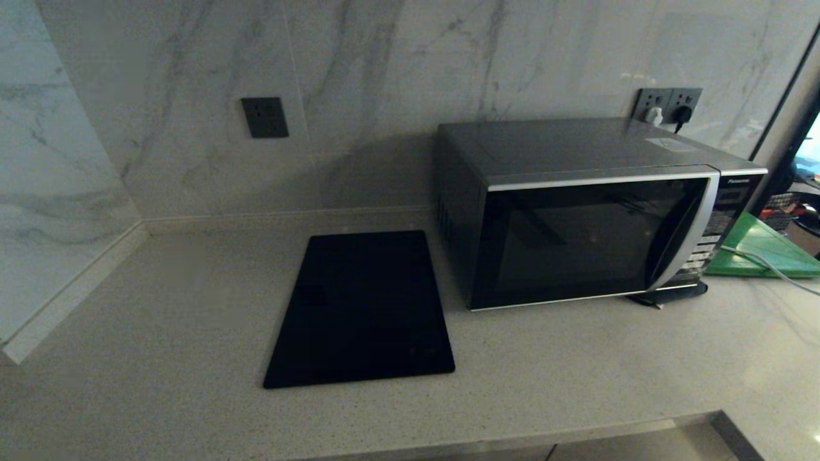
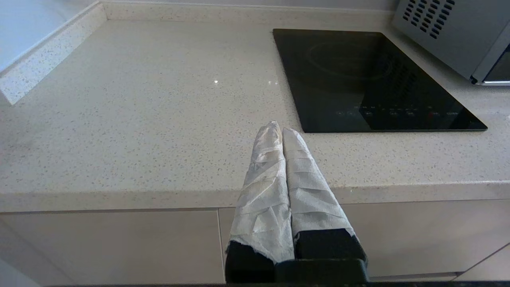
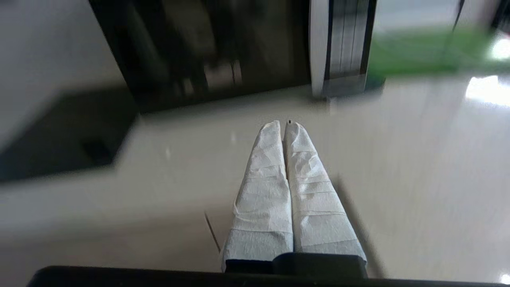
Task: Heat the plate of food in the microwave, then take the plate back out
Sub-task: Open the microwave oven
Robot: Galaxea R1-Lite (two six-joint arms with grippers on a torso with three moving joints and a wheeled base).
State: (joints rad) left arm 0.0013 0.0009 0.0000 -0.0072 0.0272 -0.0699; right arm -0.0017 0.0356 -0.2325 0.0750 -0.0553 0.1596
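The silver-grey microwave [image 1: 589, 211] stands at the back right of the counter, its dark glass door closed. A corner of it shows in the left wrist view as the microwave [image 2: 446, 36]; the right wrist view faces the microwave's door [image 3: 215, 52]. The plate of food is out of view everywhere. My left gripper [image 2: 281, 128] hangs shut and empty by the counter's front edge, left of the black panel. My right gripper [image 3: 282, 124] is shut and empty over the counter in front of the microwave. Neither arm shows in the head view.
A flat black panel [image 1: 362, 310] is set in the counter left of the microwave. A green board [image 1: 765, 250] with a white cable across it lies right of the microwave. Wall sockets [image 1: 666, 105] sit behind it. A raised ledge [image 1: 70, 294] borders the counter's left.
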